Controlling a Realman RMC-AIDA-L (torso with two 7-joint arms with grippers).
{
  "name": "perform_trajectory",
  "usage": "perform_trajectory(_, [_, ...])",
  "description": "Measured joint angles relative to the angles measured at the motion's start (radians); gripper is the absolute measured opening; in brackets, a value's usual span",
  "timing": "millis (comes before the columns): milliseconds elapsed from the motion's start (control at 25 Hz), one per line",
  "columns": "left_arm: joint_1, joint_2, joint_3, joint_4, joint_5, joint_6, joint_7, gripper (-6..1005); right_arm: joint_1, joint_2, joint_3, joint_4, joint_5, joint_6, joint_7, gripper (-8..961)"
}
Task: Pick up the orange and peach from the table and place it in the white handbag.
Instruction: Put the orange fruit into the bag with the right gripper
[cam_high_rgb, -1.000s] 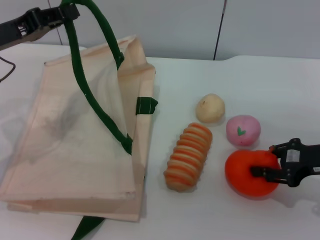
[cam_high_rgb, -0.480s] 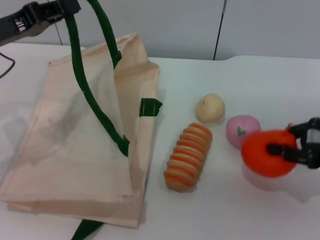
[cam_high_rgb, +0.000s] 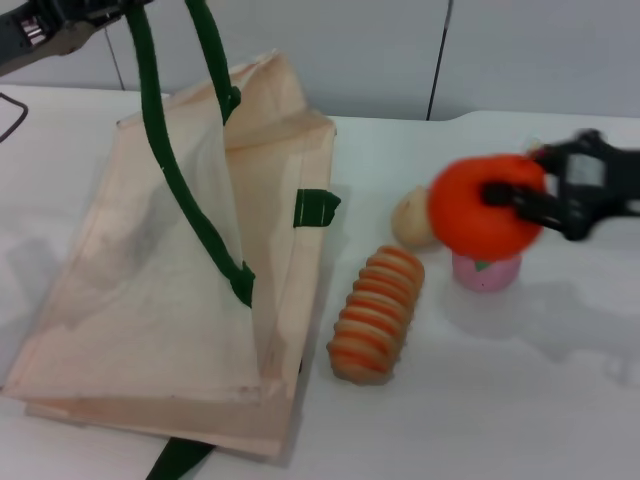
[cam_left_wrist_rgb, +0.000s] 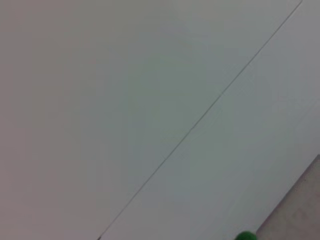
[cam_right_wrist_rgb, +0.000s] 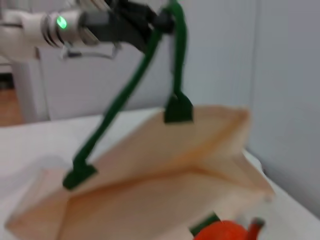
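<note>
Your right gripper (cam_high_rgb: 520, 200) has its fingers clamped on the orange (cam_high_rgb: 482, 208) and holds it in the air at about 3 o'clock from the bag (cam_high_rgb: 190, 300), above the peach (cam_high_rgb: 486, 271), which sits on the table (cam_high_rgb: 520, 400) partly hidden under it. What matters now is the bag's mouth: it lies toward 9 to 10 o'clock from the orange, and the left gripper (cam_high_rgb: 75, 15), at the 11 o'clock corner of the head view, holds a green strap (cam_high_rgb: 160, 150) up so the upper cloth panel lifts off the lower one. I cannot tell how its fingers stand on the strap. In the right wrist view the opening (cam_right_wrist_rgb: 165, 165) shows as a wedge between the panels, with the orange (cam_right_wrist_rgb: 222, 232) close before it. I judge the way there is across the potato-like ball (cam_high_rgb: 412, 218) and the striped piece (cam_high_rgb: 378, 314), whose long axis runs roughly 1 to 7 o'clock; keep the orange high enough to pass over both. The bag's near edge carries a short strap tab (cam_high_rgb: 316, 208) at its 3 o'clock side; aim above it, since the raised panel looks limp and may sag.
</note>
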Motion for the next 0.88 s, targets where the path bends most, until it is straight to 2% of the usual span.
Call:
perform_trajectory(40, [-0.001, 0.000, 0.001, 0.000, -0.001, -0.001, 0.000, 121, 0.000, 0.000, 0.000, 0.000, 0.000, 0.000, 0.000, 204])
perform_trajectory(160, [-0.010, -0.001, 0.003, 0.000, -0.002, -0.004, 0.000, 120, 0.066, -0.001, -0.011, 0.090, -0.002, 0.065, -0.013, 182])
perform_trajectory(880, [-0.077, -0.019, 0.013, -0.005, 0.032, 0.014, 0.004, 120, 0.305, 0.003, -0.194, 0.531, -0.005, 0.584, -0.044, 77])
